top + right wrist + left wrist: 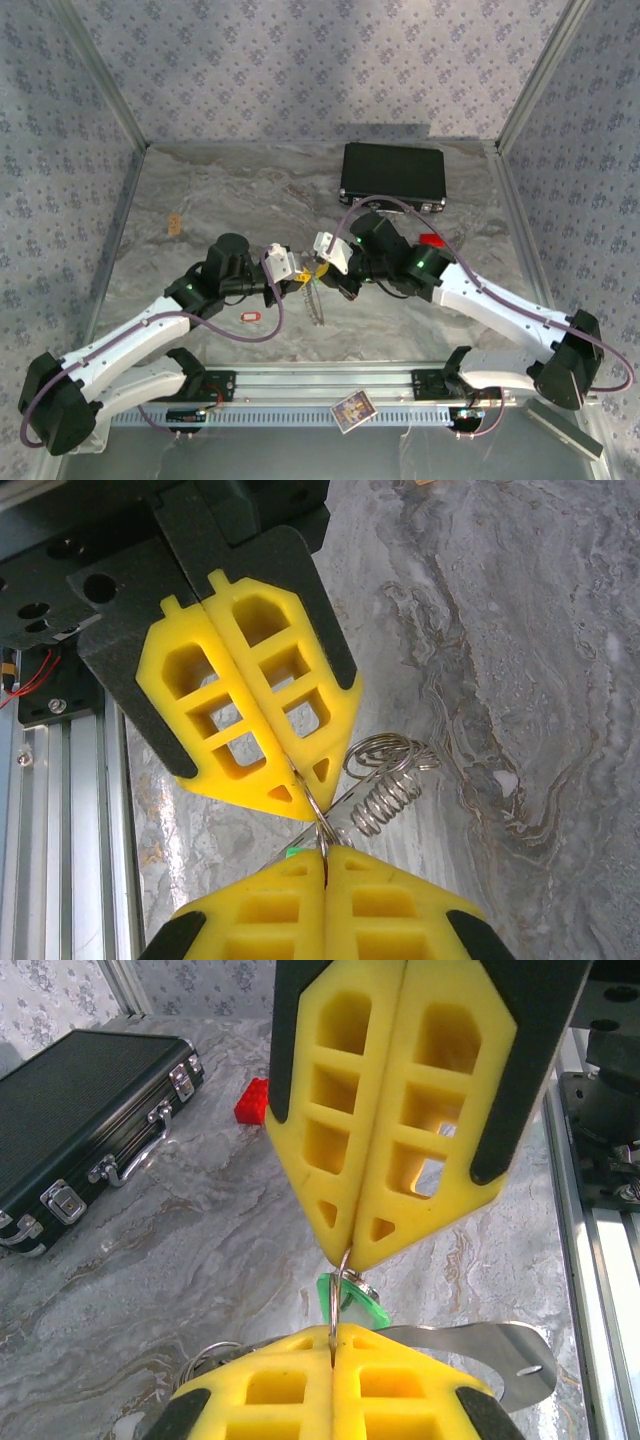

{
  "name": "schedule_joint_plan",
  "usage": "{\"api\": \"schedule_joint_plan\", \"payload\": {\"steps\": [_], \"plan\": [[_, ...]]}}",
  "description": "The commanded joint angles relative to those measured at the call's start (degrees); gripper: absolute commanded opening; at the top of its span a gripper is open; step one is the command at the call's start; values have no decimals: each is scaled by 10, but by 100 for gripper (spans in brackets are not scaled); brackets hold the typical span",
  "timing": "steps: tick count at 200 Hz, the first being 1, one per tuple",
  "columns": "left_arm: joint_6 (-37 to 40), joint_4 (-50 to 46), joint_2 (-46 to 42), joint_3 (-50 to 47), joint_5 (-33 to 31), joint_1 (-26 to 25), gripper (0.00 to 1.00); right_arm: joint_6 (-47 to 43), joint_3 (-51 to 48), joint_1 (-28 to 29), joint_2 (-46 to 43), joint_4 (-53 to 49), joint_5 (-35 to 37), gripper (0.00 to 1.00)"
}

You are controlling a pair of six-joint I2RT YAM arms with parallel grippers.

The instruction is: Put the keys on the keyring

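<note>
Centrally over the marbled table (220, 190), the two arms meet tip to tip. The left gripper (332, 1338) has its yellow fingers pressed together on a thin wire of the keyring (316, 815). The right gripper (350, 1252) is likewise pinched tight on the same wire from the opposite side, so the loop is held between the two. From above, the rest of the silvery loop trails down toward the near edge, just below the fingertips.

The green key (362, 1308) sits right at the pinched wire, its tag tucked between the two sets of fingers. Whether it is threaded on, I cannot tell. The red key (250, 317) lies flat on the table near the left arm, well apart from the loop.

A small coil spring (385, 800) with a few rings and a flat silvery metal tab (490, 1352) lie beside the grip. Farther back are a black case (392, 175) with chrome latches and a red block (430, 240). A printed card (352, 410) rests on the front rail, its print too small to read.
</note>
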Motion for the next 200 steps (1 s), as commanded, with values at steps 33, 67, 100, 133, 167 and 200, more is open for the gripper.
{"api": "schedule_joint_plan", "payload": {"steps": [33,67,100,133,167,200], "plan": [[17,-4,-7,26,6,-7,0,5,34,-9,16,-23,-8,0],[23,-8,-9,26,2,-7,0,17,45,-17,26,-36,-7,0],[27,-10,-11,24,-1,-7,0,26,56,-23,37,-54,-7,0],[26,-14,-8,29,0,-7,0,24,58,-22,42,-57,-12,0],[27,-16,-6,31,-1,-8,0,25,64,-21,49,-59,-12,0],[28,-15,-5,32,0,-7,0,30,73,-22,59,-63,-11,0]]}}
